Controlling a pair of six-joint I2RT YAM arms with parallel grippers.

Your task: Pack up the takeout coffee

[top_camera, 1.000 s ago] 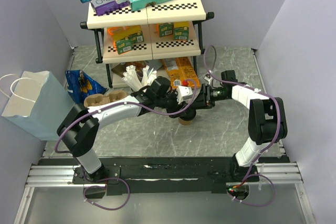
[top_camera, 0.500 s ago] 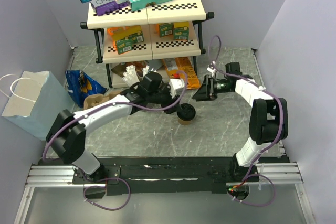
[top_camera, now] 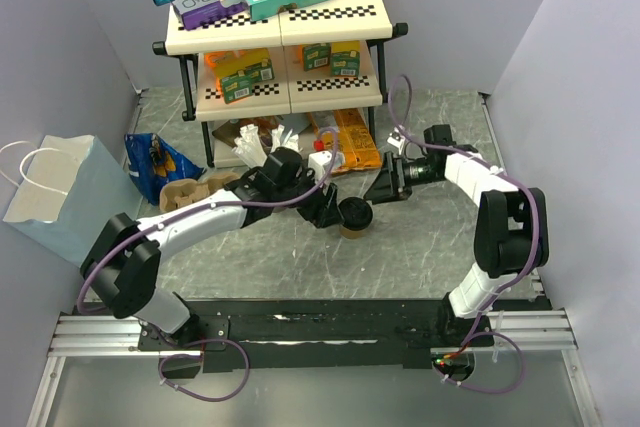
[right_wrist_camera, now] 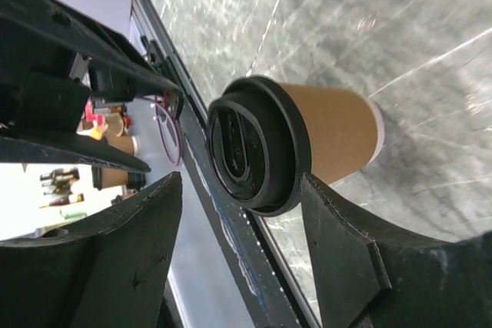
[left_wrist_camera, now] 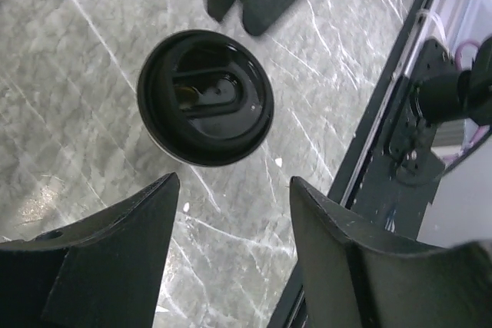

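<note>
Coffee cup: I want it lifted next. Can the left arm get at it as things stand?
Probably yes. The left claw hangs open close by the cup, which stands upright with its lid on, and nothing lies between them.

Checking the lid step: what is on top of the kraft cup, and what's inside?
A round black lid caps the upright kraft cup. The lid covers the whole opening, so the cup's inside cannot be seen.

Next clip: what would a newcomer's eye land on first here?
The takeout coffee, black-lidded, stands alone mid-table with the open left gripper and open right gripper flanking it, neither holding it. Behind, a snack-laden shelf rack; far left, a pale blue paper bag.
</note>
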